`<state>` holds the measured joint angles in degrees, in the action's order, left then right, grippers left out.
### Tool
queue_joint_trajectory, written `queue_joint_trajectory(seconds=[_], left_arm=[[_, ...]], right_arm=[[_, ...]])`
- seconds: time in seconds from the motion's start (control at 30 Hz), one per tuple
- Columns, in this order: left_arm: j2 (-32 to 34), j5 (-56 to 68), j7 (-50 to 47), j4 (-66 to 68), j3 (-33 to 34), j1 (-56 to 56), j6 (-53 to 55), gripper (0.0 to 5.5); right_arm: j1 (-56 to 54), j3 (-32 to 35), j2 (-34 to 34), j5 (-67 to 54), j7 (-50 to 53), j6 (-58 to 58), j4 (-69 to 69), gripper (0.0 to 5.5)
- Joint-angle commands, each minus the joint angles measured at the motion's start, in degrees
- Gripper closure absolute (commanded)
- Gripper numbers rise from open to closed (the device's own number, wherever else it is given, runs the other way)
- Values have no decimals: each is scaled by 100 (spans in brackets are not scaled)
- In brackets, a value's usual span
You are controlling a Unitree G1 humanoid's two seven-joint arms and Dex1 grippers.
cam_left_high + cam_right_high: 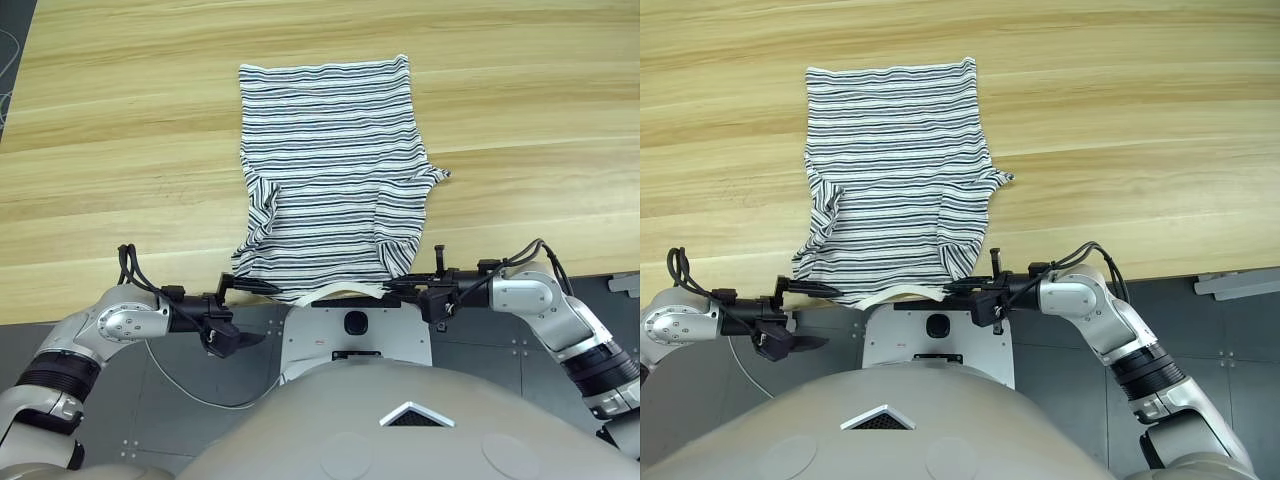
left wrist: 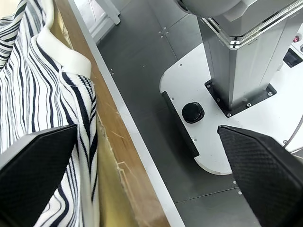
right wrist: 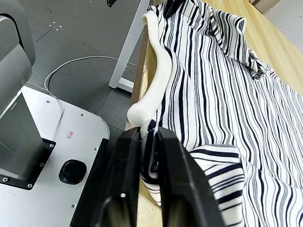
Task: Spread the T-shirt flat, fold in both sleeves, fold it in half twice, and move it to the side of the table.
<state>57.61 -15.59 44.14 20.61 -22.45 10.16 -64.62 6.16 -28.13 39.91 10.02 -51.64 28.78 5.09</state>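
Pale wood grain runs across the counter (image 1: 120, 120), which takes up the whole far part of the head views. On it the T-shirt (image 1: 330, 170), white with dark stripes, lies lengthwise, its straight hem away from the robot and its neck end at the near edge of the counter. The body of the shirt is mostly smooth. The cloth is bunched and folded over on both sides about halfway down, and a small point of fabric sticks out on the robot's right side. The white collar (image 3: 151, 90) hangs just over the near edge.

The left gripper (image 2: 147, 126) sits at the near edge by the shirt's left corner. Its fingers (image 2: 33, 170) are spread wide, one lying against the striped cloth and the other well off the counter above the floor, with nothing clamped between them.

The right gripper (image 3: 147, 135) is at the same edge beside the collar, its fingers (image 3: 175, 165) pressed together on a pinch of the shirt's edge.
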Motion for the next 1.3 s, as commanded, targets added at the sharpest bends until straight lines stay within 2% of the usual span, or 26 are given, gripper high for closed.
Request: queue_joint_trajectory(seconds=[0.03,0.3,0.67,0.8,0.9,1.03,1.13,1.3], left_arm=[[-88,50,-127,-19,-4,-100,-18,0],[-229,39,-231,-92,-39,-75,124,0],[-286,-156,-325,-53,-55,-98,173,187],[-432,-101,-690,-118,90,-160,-334,242],[-519,-50,-1017,-56,296,-234,-642,247],[-601,-632,-1314,333,498,-317,-828,247],[-642,-902,-1488,507,534,-338,-971,247],[-511,-682,-1706,704,470,-299,-1343,247]], right_arm=[[-31,-24,-12,35,20,42,-7,538],[-8,-33,5,34,26,14,30,538],[55,-39,-47,-23,37,-46,115,540],[71,-40,-61,-16,36,-52,129,540],[92,-25,-56,-13,44,-52,141,540],[97,-28,-71,-7,48,-63,139,540],[90,-37,-81,-11,38,-70,134,540],[109,-33,-93,11,67,-71,132,540]])
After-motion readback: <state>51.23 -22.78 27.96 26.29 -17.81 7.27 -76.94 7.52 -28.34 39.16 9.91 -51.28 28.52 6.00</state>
